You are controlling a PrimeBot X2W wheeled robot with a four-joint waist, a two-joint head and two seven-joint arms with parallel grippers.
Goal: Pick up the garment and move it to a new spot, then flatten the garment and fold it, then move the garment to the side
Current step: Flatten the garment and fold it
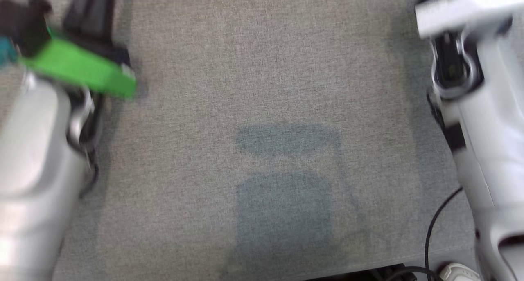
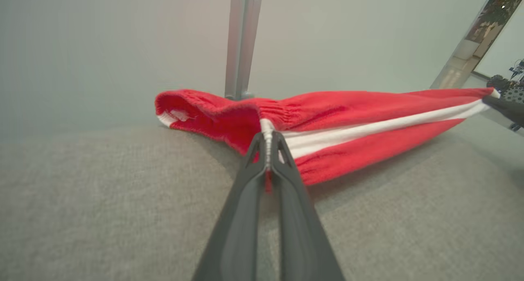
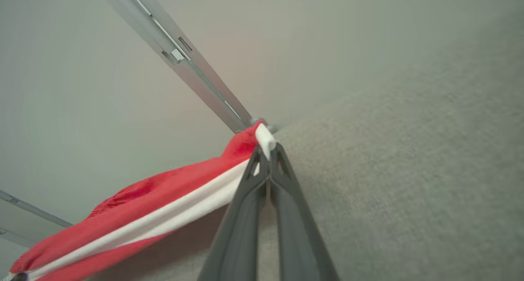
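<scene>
- Left claw (image 2: 268,144) is pressed together on the garment (image 2: 348,109), at the gathered waistband, right on the white stripe.
- Right claw (image 3: 268,152) pinches the far end of that stripe.
- The red cloth spans taut between the two claws, low over the grey tabletop (image 2: 102,199), near a metal post (image 2: 241,39).
- We cannot tell whether the lower fold touches the tabletop.
- We judge this to be the carry to a new spot.
- For a clean set-down, we should move both claws level at a matched pace, hold the span taut, and release only once the cloth lies flat.
</scene>
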